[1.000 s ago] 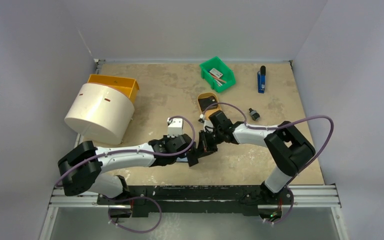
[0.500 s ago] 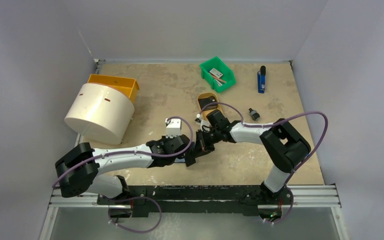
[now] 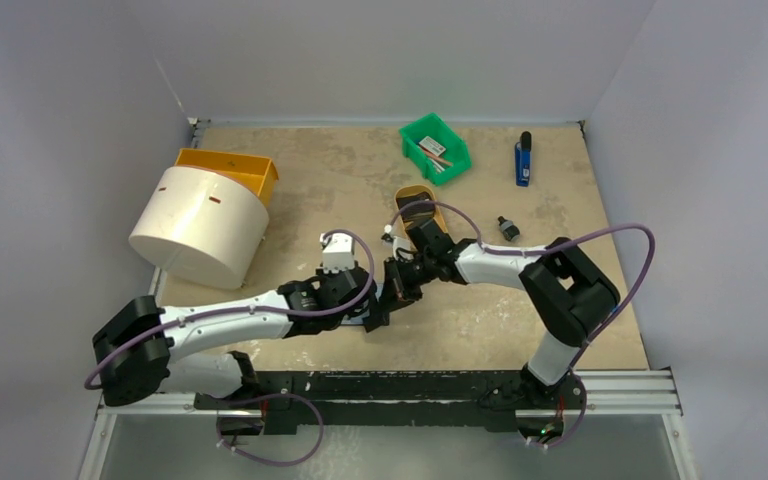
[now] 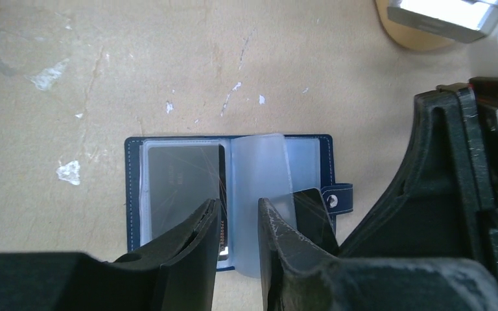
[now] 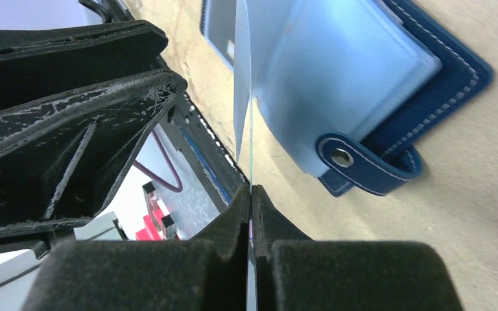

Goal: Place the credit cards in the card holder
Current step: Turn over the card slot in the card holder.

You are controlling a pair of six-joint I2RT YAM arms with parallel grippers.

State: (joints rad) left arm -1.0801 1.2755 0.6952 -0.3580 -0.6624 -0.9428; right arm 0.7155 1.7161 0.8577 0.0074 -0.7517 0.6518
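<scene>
Overhead, left gripper and right gripper meet near the table's front edge. Left wrist: the navy card holder lies open flat, left jaws slightly parted above its raised plastic sleeve. Right wrist: its jaws clench that sleeve's edge.

I see both hands crowded over the holder at mid-table. My left hand hangs above its spine, jaws slightly apart. The right hand sits just beside the snap tab, pinching a clear sleeve that stands up between them, so there is little room there. A tan tray lies just behind. At the left, a drum and an orange bin block the way. The table is open at near right and back centre.
</scene>
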